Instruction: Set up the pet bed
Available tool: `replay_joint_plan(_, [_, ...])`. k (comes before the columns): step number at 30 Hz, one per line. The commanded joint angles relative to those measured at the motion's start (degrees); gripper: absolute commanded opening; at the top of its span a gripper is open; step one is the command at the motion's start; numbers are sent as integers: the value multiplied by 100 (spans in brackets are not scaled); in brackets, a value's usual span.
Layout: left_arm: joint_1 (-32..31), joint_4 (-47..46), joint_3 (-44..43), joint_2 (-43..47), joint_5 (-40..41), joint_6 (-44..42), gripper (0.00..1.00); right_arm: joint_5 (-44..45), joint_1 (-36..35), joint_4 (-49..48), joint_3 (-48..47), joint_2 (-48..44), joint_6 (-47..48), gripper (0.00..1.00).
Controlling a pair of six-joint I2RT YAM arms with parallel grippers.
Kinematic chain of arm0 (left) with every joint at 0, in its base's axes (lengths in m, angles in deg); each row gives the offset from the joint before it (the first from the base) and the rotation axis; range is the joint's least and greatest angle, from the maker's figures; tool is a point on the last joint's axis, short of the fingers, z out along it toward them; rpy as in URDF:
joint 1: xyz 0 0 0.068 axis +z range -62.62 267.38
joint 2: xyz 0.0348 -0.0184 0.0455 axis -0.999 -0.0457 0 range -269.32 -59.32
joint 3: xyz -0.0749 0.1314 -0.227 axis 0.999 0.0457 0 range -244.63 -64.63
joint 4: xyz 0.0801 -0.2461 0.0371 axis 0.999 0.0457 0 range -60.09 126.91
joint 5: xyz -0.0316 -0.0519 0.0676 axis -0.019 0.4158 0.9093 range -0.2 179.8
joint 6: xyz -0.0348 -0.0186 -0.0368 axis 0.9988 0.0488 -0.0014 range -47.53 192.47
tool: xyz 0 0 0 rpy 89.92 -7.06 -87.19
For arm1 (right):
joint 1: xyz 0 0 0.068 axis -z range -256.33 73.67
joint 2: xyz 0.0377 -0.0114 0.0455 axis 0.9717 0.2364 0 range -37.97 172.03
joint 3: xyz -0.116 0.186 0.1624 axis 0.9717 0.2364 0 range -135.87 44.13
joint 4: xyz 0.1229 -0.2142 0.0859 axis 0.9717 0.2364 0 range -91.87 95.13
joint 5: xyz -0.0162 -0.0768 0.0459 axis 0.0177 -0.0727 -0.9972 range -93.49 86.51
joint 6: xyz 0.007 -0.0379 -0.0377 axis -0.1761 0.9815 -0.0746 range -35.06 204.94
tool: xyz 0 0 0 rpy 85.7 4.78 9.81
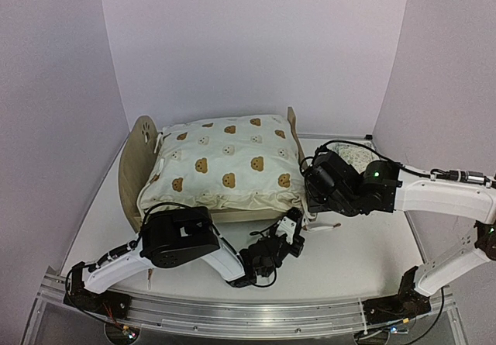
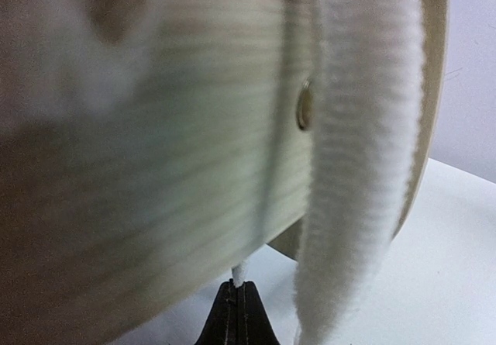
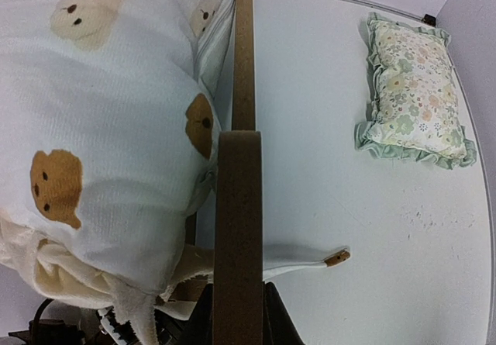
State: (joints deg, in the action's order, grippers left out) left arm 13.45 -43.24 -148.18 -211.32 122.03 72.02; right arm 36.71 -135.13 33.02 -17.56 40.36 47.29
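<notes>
I am looking at the bed (image 1: 138, 159) standing mid-table with its headboard to the left. The quilt (image 1: 229, 163) is lying over it, puffed up and rumpled, with one tie trailing out past the footboard (image 3: 242, 66) at the near right.

My right gripper (image 3: 236, 314) is clamping the footboard edge between its fingers, so I am holding the frame steady from that end. My left gripper (image 2: 237, 298) is clenched tight just beside the frame's near corner. A wisp of white fabric is showing at its tips, but I cannot tell whether it is actually pinching it.

I am judging the job as partly done. The quilt is on the bed, yet it is sitting bunched rather than flat, and a tie is trailing onto the table (image 3: 325, 190). The pillow (image 3: 411, 89) is lying on the table well apart from the bed, beyond the footboard, not yet placed. Straightening the quilt and setting the pillow on the bed are what I am counting as left.
</notes>
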Motion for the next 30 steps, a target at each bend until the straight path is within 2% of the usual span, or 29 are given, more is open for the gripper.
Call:
replay_joint_plan(1, [260, 231, -54, 60, 179, 358, 0, -213, -263, -1158, -229, -511, -475, 0])
replay_joint_plan(13, [223, 292, 85, 133, 113, 442, 0, -180, -263, -1162, -221, -502, -454, 0])
replay_joint_plan(30, [35, 522, 813, 487, -38, 634, 0, -91, -265, -1184, -134, -482, -411, 0])
